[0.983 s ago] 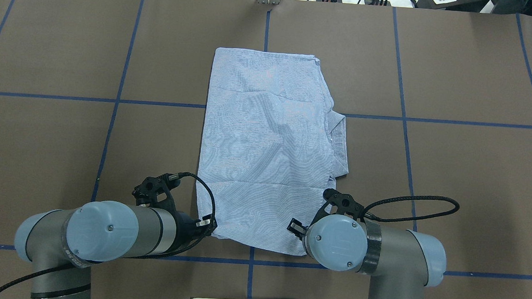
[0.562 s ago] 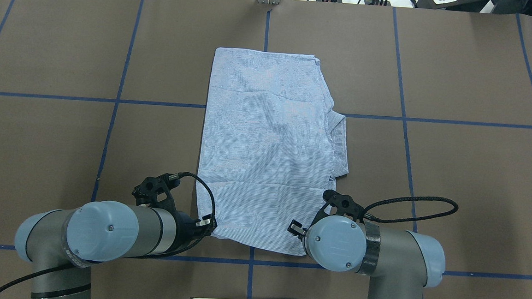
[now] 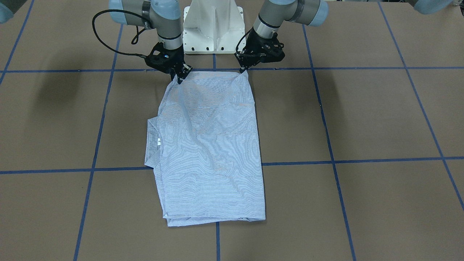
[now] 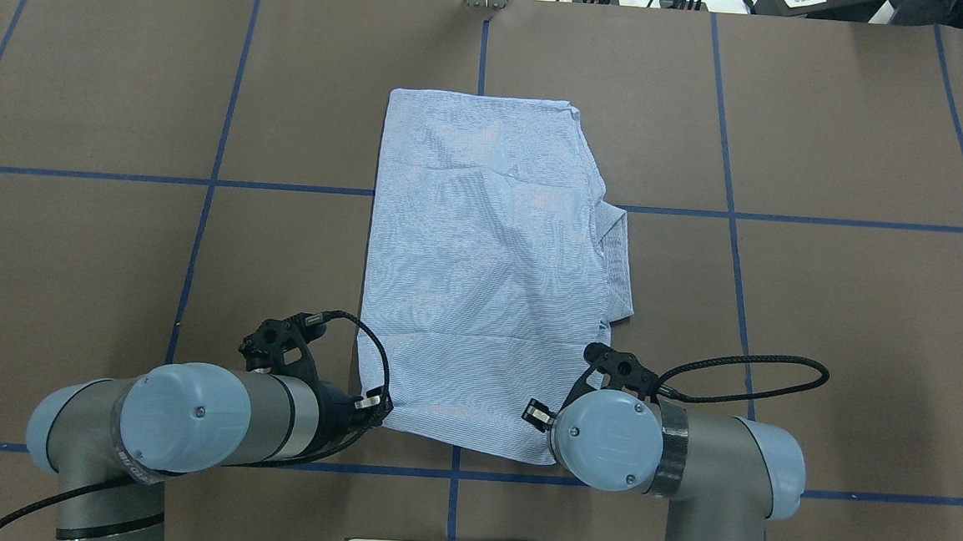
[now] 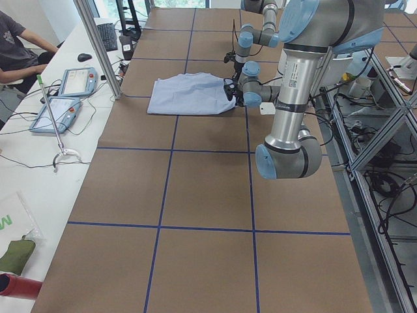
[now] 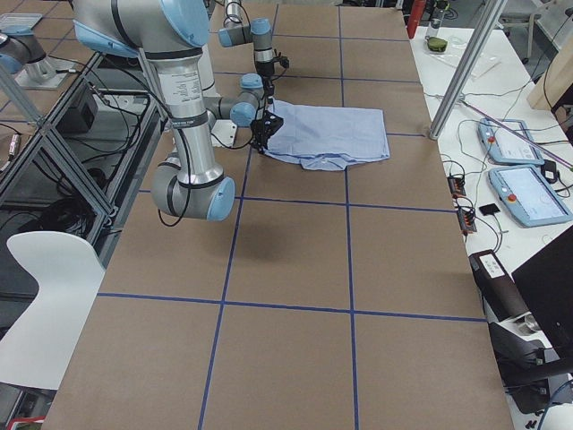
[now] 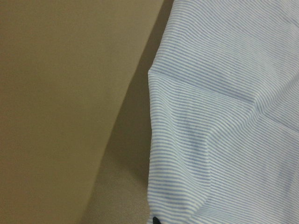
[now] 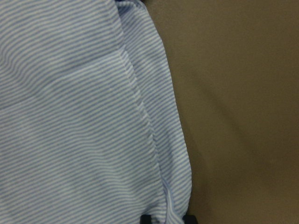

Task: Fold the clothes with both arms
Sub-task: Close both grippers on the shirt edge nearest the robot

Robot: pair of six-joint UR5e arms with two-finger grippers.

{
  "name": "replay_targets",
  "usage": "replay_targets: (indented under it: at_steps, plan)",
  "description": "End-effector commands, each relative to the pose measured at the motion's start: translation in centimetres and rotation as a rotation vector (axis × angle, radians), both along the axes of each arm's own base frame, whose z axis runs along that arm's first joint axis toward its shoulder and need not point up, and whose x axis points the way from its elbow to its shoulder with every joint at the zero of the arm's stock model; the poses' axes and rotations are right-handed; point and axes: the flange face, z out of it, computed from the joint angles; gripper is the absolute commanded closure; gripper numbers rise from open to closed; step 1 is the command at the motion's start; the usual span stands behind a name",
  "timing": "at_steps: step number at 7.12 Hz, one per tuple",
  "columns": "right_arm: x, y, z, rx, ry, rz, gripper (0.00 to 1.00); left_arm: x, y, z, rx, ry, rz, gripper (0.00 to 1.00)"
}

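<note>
The clothes are one light blue striped shirt [image 4: 483, 245], folded into a long rectangle on the brown table, its collar [image 3: 152, 141] sticking out on one side. My left gripper [image 4: 379, 408] is shut on the near left corner of the shirt [image 3: 210, 145]. My right gripper [image 4: 538, 416] is closing on the near right corner. In the front-facing view both corners are pulled up a little, under the left gripper [image 3: 243, 70] and the right gripper [image 3: 180, 79]. Both wrist views show striped cloth [image 7: 224, 116] [image 8: 70, 116] running down to the fingertips [image 8: 145, 218].
The white pedestal base [image 3: 213, 25] stands between the arms at the near edge. Blue tape lines [image 4: 482, 53] cross the table. In the left side view a person [image 5: 19, 45] sits at a side desk with control pendants [image 5: 78, 81]. A white chair [image 6: 45, 296] stands off the table.
The shirt's near edge and its two near corners have barely moved. Both arms have barely shifted.
</note>
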Motion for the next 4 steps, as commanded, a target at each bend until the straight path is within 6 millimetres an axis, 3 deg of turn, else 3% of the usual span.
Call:
replay_targets:
  at_steps: [1,4]
  plan:
    - [0.3,-0.18,-0.31,0.003,-0.006,0.01,1.0,-0.04,-0.14,-0.07,0.001,0.001,-0.002,1.0]
    - [1.04,-0.97,-1.06,0.001,-0.027,0.023,1.0,0.0,-0.06,-0.07,0.001,0.001,0.0,1.0]
